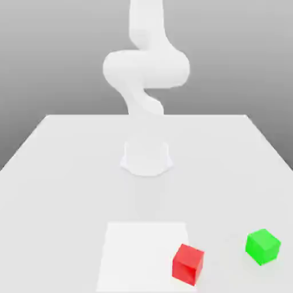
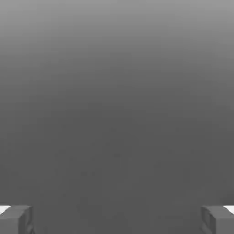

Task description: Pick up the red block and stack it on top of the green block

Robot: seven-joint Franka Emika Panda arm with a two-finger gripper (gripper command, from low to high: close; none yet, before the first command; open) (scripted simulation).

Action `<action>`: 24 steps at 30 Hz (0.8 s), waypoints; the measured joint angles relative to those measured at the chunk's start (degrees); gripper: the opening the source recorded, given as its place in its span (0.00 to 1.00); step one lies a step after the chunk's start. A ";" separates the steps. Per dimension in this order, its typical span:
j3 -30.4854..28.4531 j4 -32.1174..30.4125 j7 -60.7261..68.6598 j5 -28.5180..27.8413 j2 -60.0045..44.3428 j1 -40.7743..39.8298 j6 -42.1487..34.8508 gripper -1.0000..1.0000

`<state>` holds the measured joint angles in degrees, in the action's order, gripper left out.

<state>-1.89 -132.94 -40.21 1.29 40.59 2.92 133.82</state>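
Broad white table (image 1: 63, 189) across the exterior view, cut off at the near edge and both lower corners, far edge pale against a grey backdrop. Upon it, the white arm (image 1: 146, 68), washed out and hard to separate from the surface around its round base (image 1: 146, 157); upper part cut off by the top of the exterior view, hand and wrist impossible to pick out there. Nearer the camera than the base, a brighter square patch (image 1: 143, 252) on the table, its near side running out of the frame. Smaller still, two cubes of about equal size: the red block (image 1: 188, 264) resting on the patch's corner toward the exterior view's right, corner turned toward the camera; the green block (image 1: 263, 246) farther to the exterior view's right, off the patch, apart from the red one with bare table between them, both flat on the surface, neither touched. Smallest of all, in the hand view, the gripper (image 2: 117, 220): just the two grey fingertips (image 2: 16, 219) at opposite edges, each cut off by the frame, spread as wide as can be, nothing held between them, plain grey gradient beyond. Neither cube anywhere near the fingertips; how far off the tool sits from them, not possible to judge.
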 joint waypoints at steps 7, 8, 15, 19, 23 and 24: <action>-4.84 -3.31 16.02 3.61 -14.99 7.96 5.88 0.50; -5.32 -3.77 18.28 4.15 -17.09 8.90 6.70 0.50; -6.69 -6.99 33.59 7.24 -31.72 13.54 12.40 0.50; -6.01 -8.88 40.97 7.09 -39.82 15.12 15.82 0.50; -5.60 -10.83 46.30 4.09 -47.54 15.59 19.38 0.50; -5.62 -11.23 47.22 3.05 -49.42 15.70 20.37 0.50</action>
<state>-7.52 -144.17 7.01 4.34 -8.84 18.63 154.19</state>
